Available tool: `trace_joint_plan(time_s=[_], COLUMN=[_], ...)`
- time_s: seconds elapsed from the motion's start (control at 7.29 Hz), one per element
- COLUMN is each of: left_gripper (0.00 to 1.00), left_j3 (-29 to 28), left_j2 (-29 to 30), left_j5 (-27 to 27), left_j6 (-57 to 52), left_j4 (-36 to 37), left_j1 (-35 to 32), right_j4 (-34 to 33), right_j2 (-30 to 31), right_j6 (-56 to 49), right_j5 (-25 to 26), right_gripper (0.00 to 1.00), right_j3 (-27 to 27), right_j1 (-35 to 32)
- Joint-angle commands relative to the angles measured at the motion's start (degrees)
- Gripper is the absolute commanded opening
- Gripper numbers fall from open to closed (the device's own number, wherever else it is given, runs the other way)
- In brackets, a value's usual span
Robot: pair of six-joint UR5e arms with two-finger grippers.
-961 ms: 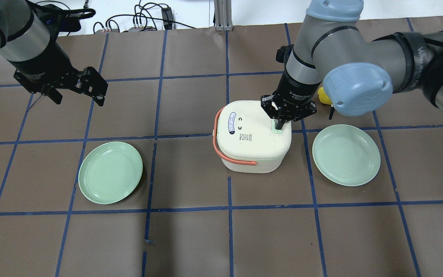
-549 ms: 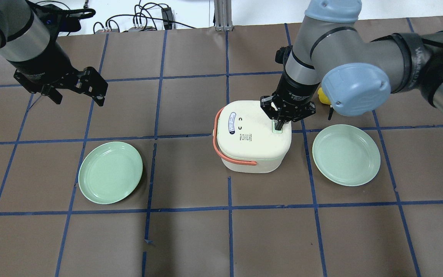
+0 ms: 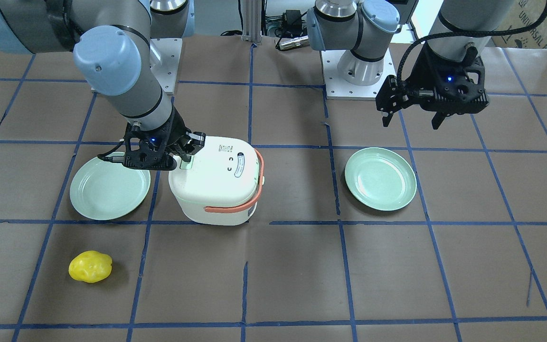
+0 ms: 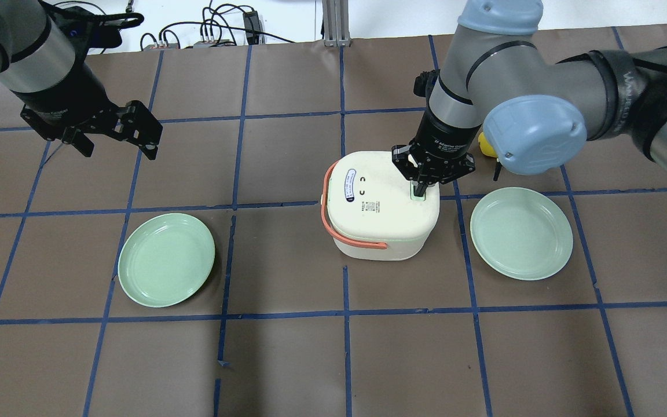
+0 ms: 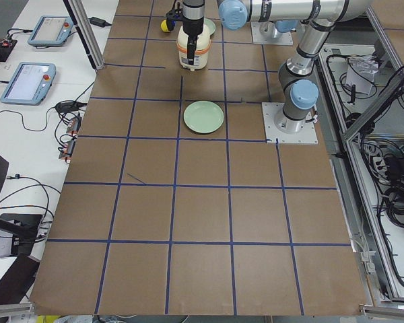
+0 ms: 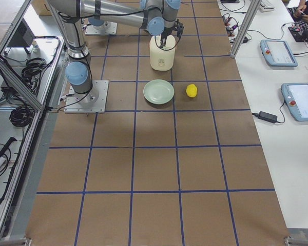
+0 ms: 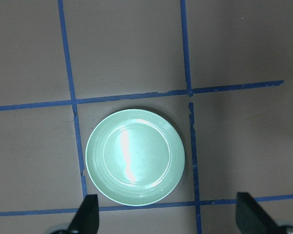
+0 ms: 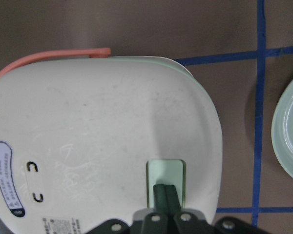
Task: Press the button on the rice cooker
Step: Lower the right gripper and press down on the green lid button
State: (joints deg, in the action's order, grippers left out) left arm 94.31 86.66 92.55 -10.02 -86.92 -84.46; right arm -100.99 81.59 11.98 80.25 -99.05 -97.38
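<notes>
Barely any change across the last second — just a slight creep of the right arm's elbow toward the left of the overhead frame, with the right fingers point(image 8: 166, 195) staying planted on the same spot. Reads as a press being held rather than an approach. Probably at or near full depth, though nothing visible confirms a click.

Pinched together into one narrow black tip, holding nothing, pointing straight down. Directly under that tip: the pale green button point(image 8: 166, 170), a small rectangle near the right edge of the lid of the rice cooker point(image 4: 380, 208), mid-frame on the table point(image 4: 287, 359) in the overhead view. Touching, by the look of the right wrist view — contact on the button's lower half, its upper half left showing.

At upper left of the overhead frame, well apart from the cooker: the left fingers point(image 7: 89, 214), spread wide and gripping nothing, with a green plate point(image 7: 135, 156) in their camera's view.
</notes>
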Motion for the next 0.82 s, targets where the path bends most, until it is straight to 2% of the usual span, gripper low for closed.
trace_joint_plan(time_s=[0.0,0.14,0.27,0.41,0.55,0.69], left_gripper=[1.0,1.0,1.0,1.0,1.0,1.0], left_j3=[0.0,0.0,0.0,0.0,0.0,0.0], left_j2=[-0.09,0.0,0.0,0.0,0.0,0.0], left_j5=[0.0,0.0,0.0,0.0,0.0,0.0], left_j6=[-0.08,0.0,0.0,0.0,-0.08,0.0], left_j4=[0.0,0.0,0.0,0.0,0.0,0.0], left_j1=[0.0,0.0,0.0,0.0,0.0,0.0], right_j4=[0.09,0.52,0.53,1.14,2.45,6.72], right_j2=[0.06,0.33,0.68,1.03,1.03,0.94], right_j6=[0.23,0.76,1.02,1.2,1.12,0.33], right_j5=[0.25,0.34,0.26,0.69,3.05,4.98], right_gripper=[0.1,0.21,0.48,0.65,0.8,0.85], right_j3=[0.17,1.13,2.1,4.11,7.26,11.21], right_j1=[0.0,0.0,0.0,0.09,0.09,0.78])
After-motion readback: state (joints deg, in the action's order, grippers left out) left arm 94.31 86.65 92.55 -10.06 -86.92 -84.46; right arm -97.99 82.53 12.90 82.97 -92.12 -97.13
